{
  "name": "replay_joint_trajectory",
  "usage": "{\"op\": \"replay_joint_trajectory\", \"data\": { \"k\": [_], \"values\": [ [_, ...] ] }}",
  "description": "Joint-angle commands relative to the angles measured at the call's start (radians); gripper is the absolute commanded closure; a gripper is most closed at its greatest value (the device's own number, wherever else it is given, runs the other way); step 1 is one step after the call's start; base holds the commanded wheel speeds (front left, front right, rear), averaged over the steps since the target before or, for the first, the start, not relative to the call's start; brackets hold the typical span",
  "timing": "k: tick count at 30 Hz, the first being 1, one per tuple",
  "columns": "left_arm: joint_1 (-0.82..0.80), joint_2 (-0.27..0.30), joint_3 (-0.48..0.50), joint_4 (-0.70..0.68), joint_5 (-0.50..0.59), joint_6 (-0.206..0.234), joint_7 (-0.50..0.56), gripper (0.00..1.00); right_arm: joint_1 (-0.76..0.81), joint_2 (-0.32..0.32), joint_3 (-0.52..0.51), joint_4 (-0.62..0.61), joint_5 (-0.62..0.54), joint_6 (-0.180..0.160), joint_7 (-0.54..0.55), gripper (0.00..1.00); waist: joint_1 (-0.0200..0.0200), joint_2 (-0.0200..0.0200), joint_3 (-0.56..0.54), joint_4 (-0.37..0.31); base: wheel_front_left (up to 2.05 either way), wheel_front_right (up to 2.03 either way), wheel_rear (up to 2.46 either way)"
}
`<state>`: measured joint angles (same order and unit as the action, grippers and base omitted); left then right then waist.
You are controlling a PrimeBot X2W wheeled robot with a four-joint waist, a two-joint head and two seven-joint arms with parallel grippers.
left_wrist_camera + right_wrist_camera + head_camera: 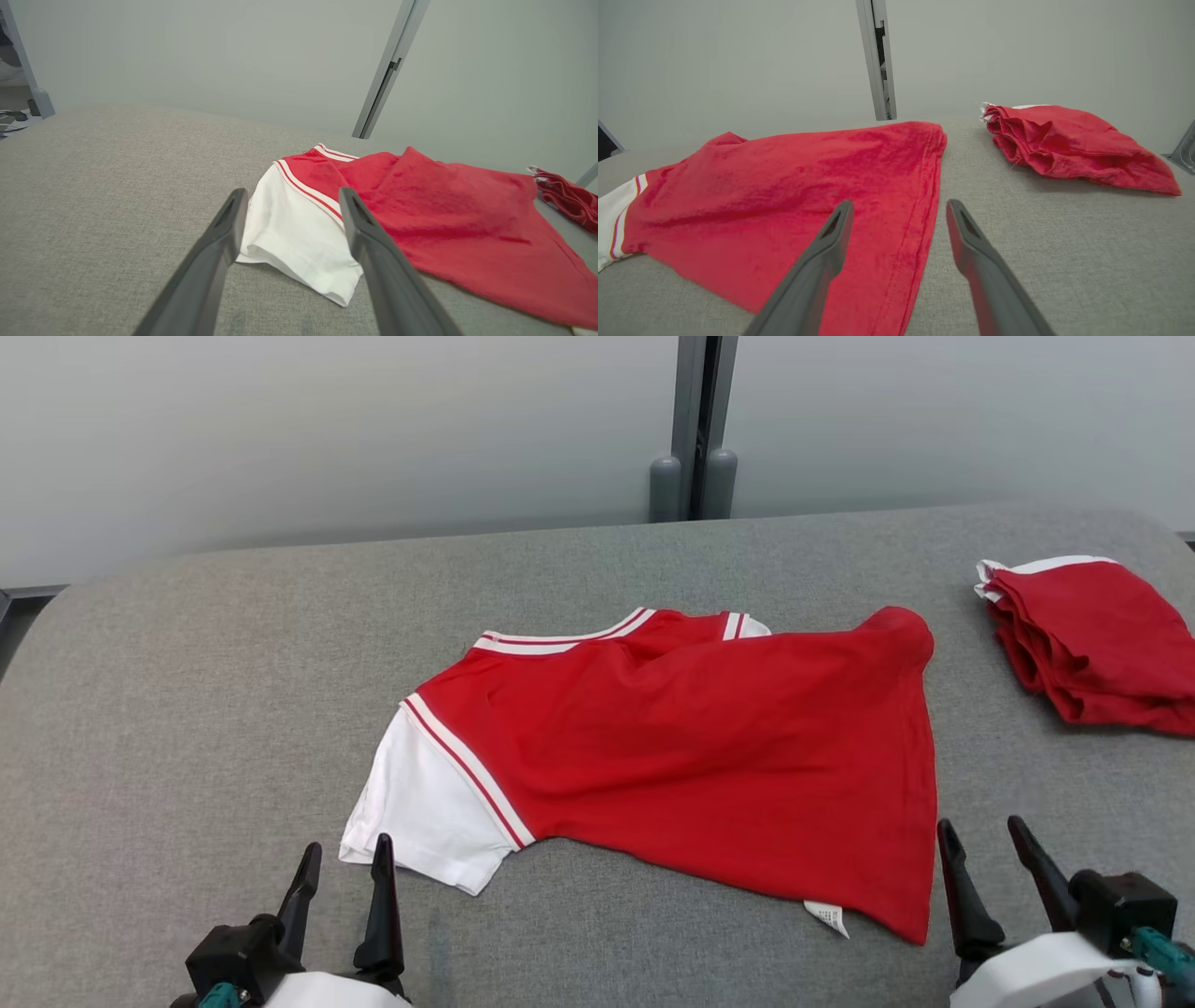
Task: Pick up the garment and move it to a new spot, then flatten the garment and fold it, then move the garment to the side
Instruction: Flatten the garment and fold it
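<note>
Head view puts the red shirt (pixel 691 756) across the middle of the grey padded table (pixel 187 709), its long axis running side to side; the collar and white sleeve (pixel 420 812) lie toward the robot's left, the bottom hem (pixel 926 784) toward its right. The left gripper (pixel 347 845) stands just short of the white sleeve's near edge, fingers spread wide and holding nothing; in its own wrist view the sleeve lies straight ahead between the two fingers. The right gripper (pixel 980 823) stands just beside the near hem corner, likewise spread and empty; its wrist view shows the hem edge running away between its fingers, red cloth under the left one and bare table under the right. So each arm is nearest its own end of the shirt, and the cloth lies forward of both. A folded red pile (pixel 1092 635) sits well apart at the far right; the pickup looks not yet begun.
</note>
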<state>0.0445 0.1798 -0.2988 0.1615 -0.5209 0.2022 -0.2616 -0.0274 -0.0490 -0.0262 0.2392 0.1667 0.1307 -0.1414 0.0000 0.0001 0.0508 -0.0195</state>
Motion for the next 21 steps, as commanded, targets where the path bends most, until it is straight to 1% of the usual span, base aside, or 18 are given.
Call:
{"op": "replay_joint_trajectory", "data": {
  "k": [1, 5, 10, 15, 21],
  "values": [
    [-0.02, 0.002, 0.007, 0.001, 0.006, -0.006, -0.005, 0.0, 0.025, -0.004, 0.001, -0.003, 0.006, 0.0, 0.011, 0.0, 0.0, -0.0001, 0.019, -0.007, 0.0, 0.0, 0.0],
    [-0.036, -0.006, 0.013, 0.008, 0.012, -0.015, -0.005, 0.0, 0.093, -0.004, 0.02, -0.003, 0.037, 0.0, 0.042, 0.0, 0.0, -0.0001, 0.044, -0.009, 0.0, 0.0, 0.0],
    [-0.05, -0.016, 0.023, 0.021, 0.017, -0.025, -0.005, 0.0, 0.137, -0.004, 0.048, 0.02, 0.075, 0.0, 0.06, 0.0, 0.0, -0.0001, 0.066, -0.012, 0.0, 0.0, 0.0],
    [-0.064, -0.022, 0.029, 0.032, 0.028, -0.041, -0.005, 0.0, 0.099, -0.004, 0.07, 0.068, 0.111, 0.0, 0.039, 0.0, 0.0, -0.0001, 0.08, -0.007, 0.0, 0.0, 0.0],
    [-0.078, -0.022, 0.035, 0.049, 0.037, -0.05, -0.005, 0.0, 0.048, -0.004, 0.079, 0.173, 0.147, 0.0, 0.001, 0.0, 0.0, -0.0001, 0.087, 0.022, 0.0, 0.0, 0.0]
  ]
}}
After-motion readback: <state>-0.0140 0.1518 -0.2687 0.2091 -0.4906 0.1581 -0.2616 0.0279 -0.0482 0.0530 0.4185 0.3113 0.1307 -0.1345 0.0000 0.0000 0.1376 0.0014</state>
